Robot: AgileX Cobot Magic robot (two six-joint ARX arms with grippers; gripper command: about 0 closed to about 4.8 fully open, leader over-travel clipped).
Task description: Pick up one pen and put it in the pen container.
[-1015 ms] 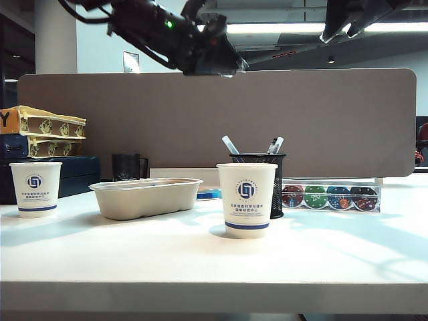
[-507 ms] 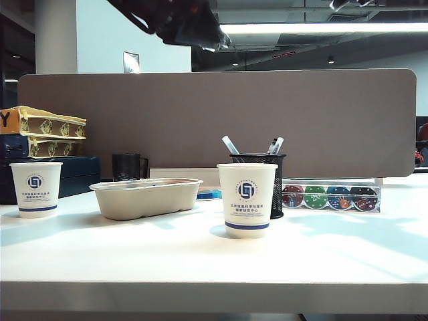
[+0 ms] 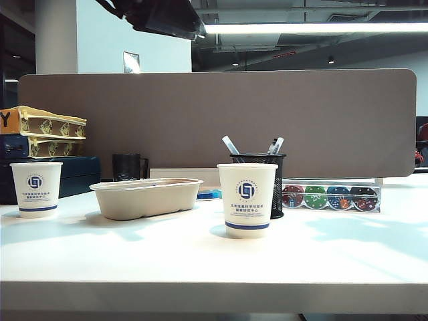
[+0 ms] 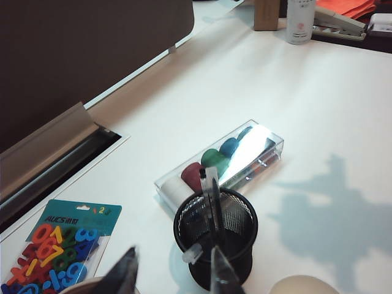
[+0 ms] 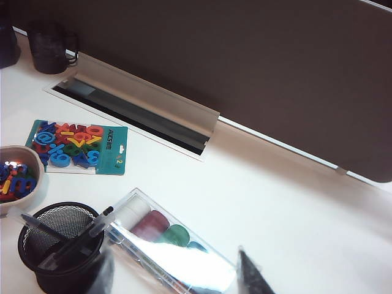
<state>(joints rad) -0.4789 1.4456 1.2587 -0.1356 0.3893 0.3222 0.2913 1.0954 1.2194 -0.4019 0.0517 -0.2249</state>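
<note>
The pen [image 4: 212,202] is already standing tilted in the pen container [image 4: 215,242], a black wire-mesh cylinder with a solid rim that holds a few other pens too, just behind a white paper cup [image 3: 247,199] on the tabletop [image 3: 214,254]. At its 3 o'clock lies a clear plastic box [image 3: 331,196] of colored round pieces, at 9 o'clock an oval pulp tray [image 3: 146,197]. Left tool [image 4: 174,272] hangs above the container, fingers apart and empty; right tool [image 5: 177,272] also spread, nothing in it.
</note>
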